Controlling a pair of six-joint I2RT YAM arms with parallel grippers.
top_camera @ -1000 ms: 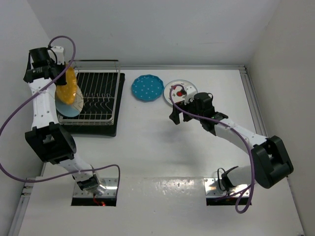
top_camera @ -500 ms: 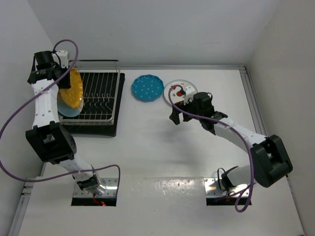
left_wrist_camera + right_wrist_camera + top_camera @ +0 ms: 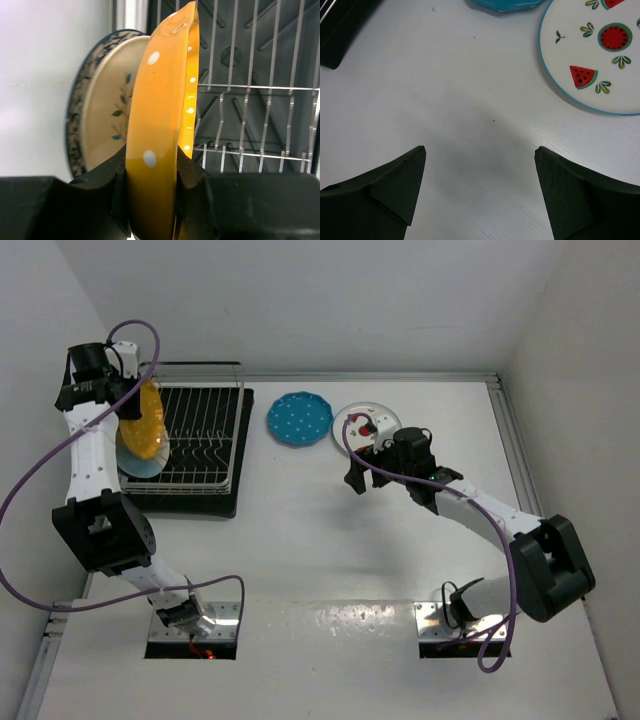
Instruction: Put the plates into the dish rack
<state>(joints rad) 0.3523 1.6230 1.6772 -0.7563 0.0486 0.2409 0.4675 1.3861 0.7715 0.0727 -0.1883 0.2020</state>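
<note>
L gripper (image 3: 150, 192) pinches yellow dotted plate (image 3: 160, 100) upright over dish rack (image 3: 238, 430), 9 o'clock; next: seat btwn prongs (image 3: 219, 127). R gripper (image 3: 480, 185) spread.

The yellow plate (image 3: 160, 125) is a bright golden yellow with scattered white dots. A cream plate (image 3: 97, 115) has small blue and olive leaf sprigs. The dish rack (image 3: 205, 440) is silver wire over a black drip tray (image 3: 190, 506). Toward the far edge of the white surface (image 3: 445, 100), a blue plate (image 3: 299, 418) is turquoise with white dots. A white plate (image 3: 600, 55) has a light blue edge, red watermelon shapes and green leaves.
</note>
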